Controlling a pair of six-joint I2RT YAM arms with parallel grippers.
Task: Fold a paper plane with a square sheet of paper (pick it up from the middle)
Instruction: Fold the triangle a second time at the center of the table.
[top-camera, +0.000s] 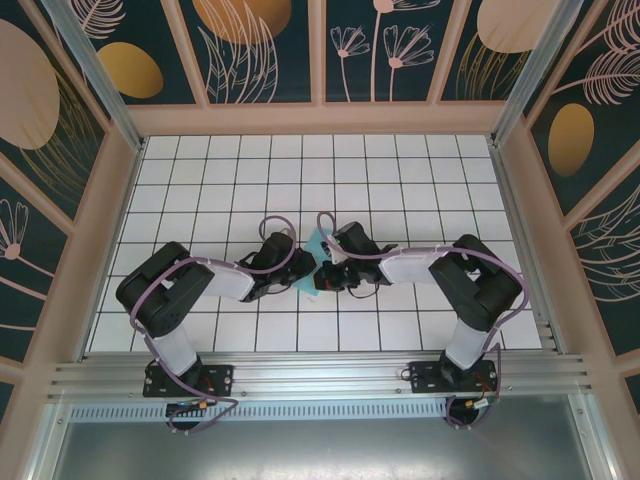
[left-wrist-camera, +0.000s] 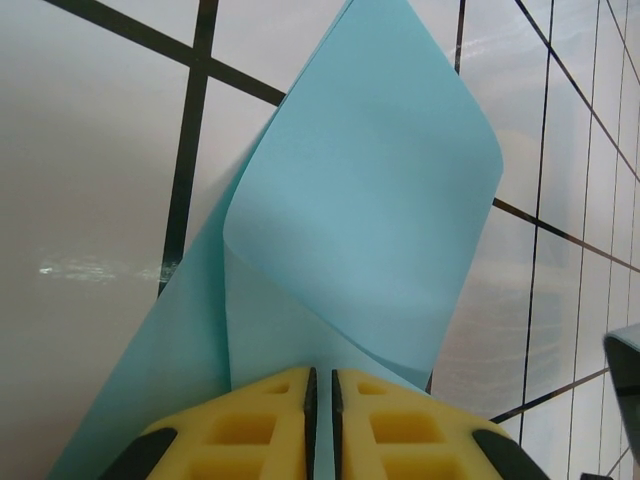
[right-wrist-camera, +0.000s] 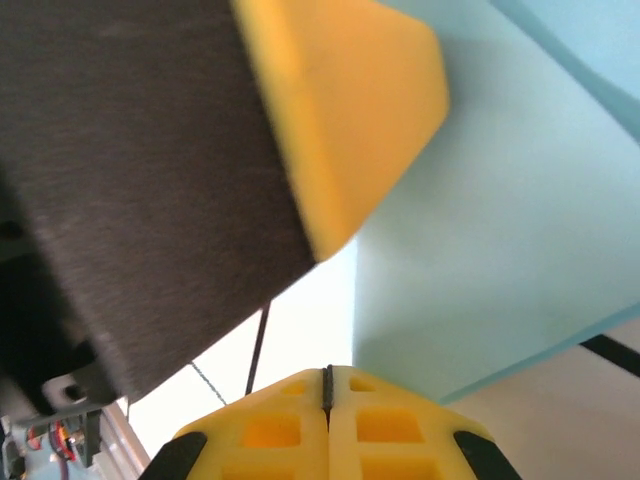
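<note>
Left wrist view shows the left hand (left-wrist-camera: 322, 375) slightly open at the square sheet of paper (left-wrist-camera: 360, 200), which curls over at the middle of the desk (top-camera: 200, 170). The right hand (right-wrist-camera: 327, 370) is closed just beside the sheet's edge. Align the edges squarely before pressing any crease.

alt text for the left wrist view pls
The yellow left gripper is slightly open at a light-blue sheet of paper, which curls over on itself above it. Behind lies a white table with dark grid lines.
</note>
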